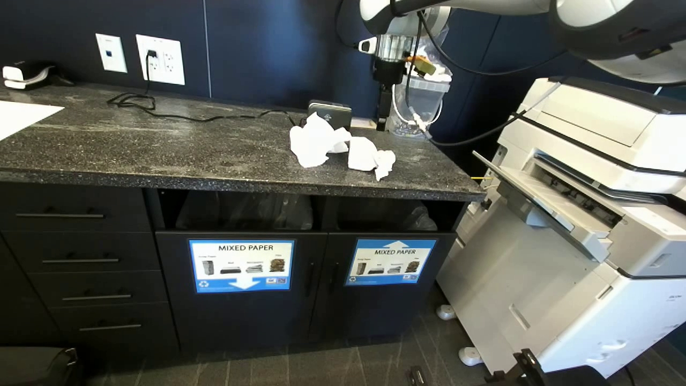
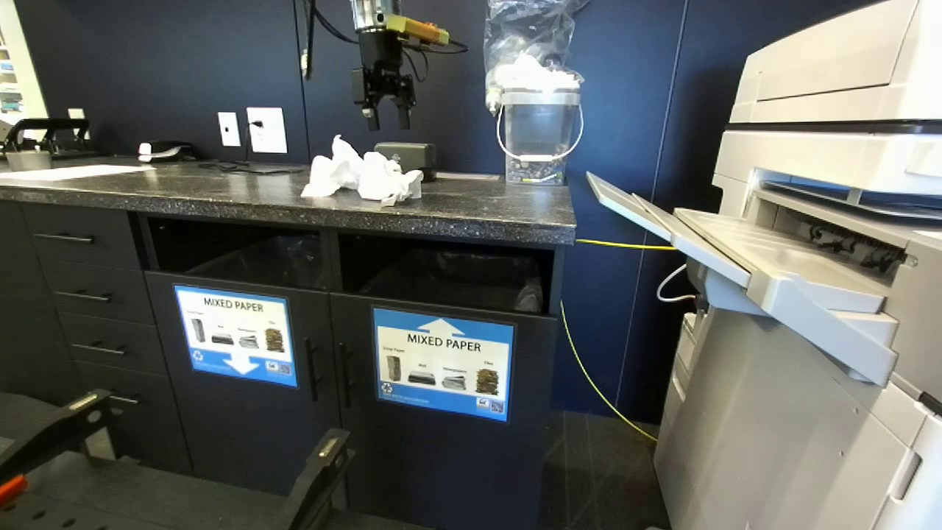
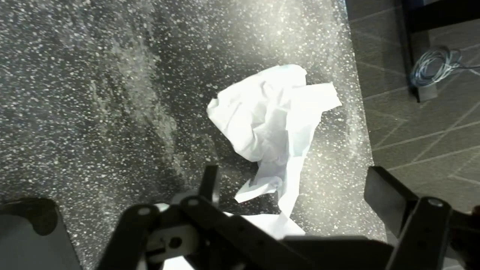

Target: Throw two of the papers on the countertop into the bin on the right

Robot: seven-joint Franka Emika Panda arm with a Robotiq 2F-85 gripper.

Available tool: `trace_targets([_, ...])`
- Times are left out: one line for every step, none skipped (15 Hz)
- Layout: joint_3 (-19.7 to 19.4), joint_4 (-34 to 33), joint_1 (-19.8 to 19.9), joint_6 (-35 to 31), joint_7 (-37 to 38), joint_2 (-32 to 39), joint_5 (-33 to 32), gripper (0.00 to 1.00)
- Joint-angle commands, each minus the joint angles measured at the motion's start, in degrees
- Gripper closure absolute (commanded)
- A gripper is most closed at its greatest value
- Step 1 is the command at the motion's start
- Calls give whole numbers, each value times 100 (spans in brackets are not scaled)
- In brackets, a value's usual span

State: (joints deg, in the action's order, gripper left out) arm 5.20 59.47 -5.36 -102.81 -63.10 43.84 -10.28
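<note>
Two crumpled white papers lie on the dark speckled countertop (image 1: 177,145): the left paper (image 1: 311,140) and the right paper (image 1: 367,154), close together. In the wrist view one paper (image 3: 262,112) shows whole, while another paper (image 3: 268,224) is mostly hidden behind the gripper's linkage. Above the countertop hangs my gripper (image 2: 388,121), its fingers spread wide with nothing between them and apart from the papers. In the wrist view the gripper (image 3: 294,183) also stands open. The bin (image 2: 456,280) on the right sits in the right-hand cabinet slot, above a blue-and-white sign (image 2: 444,364).
Behind the papers stands a small dark box (image 2: 408,157). A see-through bucket (image 2: 541,132) with plastic above it is at the countertop's right end. Another cabinet slot with a sign (image 1: 241,266) is to the left. A large printer (image 1: 563,241) stands to the right.
</note>
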Motion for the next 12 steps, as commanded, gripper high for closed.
trace_targets([128,-109,18,134,68,95,252,0])
trace_targets([158,-7,37,36,91,66,312,0])
trace_targets([159,13,36,-84,134,141,359,0])
trace_targets([154,29,38,-160,187,188,404,0])
trace_targets([145,81,51,-258,238,206,446,0])
trace_targets([137,102,65,-390,292,295,473,0])
trace_targets([125,126,74,-503,359,342,488,0])
trace_targets([155,202,110,-635,426,332,478,0])
trace_targets([139,231,116,-772,502,370,468,0])
trace_targets([123,270,123,-922,573,411,447,0])
trace_targets([112,394,140,-1082,643,370,427,0])
trace_targets([96,459,149,-1224,719,383,402,0])
